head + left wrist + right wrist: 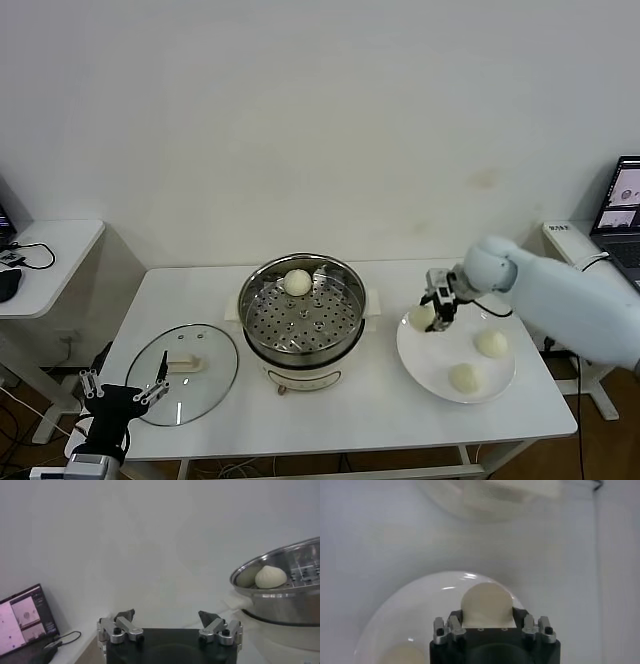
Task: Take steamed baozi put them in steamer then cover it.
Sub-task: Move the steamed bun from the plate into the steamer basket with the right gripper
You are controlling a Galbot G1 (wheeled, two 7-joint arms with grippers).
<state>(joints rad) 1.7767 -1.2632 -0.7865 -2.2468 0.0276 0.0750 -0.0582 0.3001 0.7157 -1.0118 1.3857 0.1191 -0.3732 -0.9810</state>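
Four baozi are visible, all smooth, round and cream-white. One baozi in the steamer (297, 282) sits on the perforated tray toward the far side of the pot; in the left wrist view a pale reflection on the pot's inner wall beside it makes the outline hard to separate. A second, the gripped baozi (421, 316), hangs above the left part of the white plate (434, 363) and is partly hidden by the right gripper (438, 308); its jaws are closed on either side of the bun, as the right wrist view confirms (486, 602). The two remaining baozi (491, 343) (463, 377) rest apart on the right and near parts of the plate, which occupies the right end of the tabletop.

The steamer (254, 300) is a shiny stainless pot on a white electric base, standing at the centre of the table (380, 420). The cover (215, 365), clear glass with a metal rim and cream handle, lies flat near the front-left corner, just beside the steamer.

The left gripper (125, 385) hangs at the front-left corner, overlapping the cover's near edge in the head view, jaws spread wide and empty; it does not touch the cover. A laptop (622, 203) is cut off beyond the right edge. A side desk (60, 245) stands left of the table.
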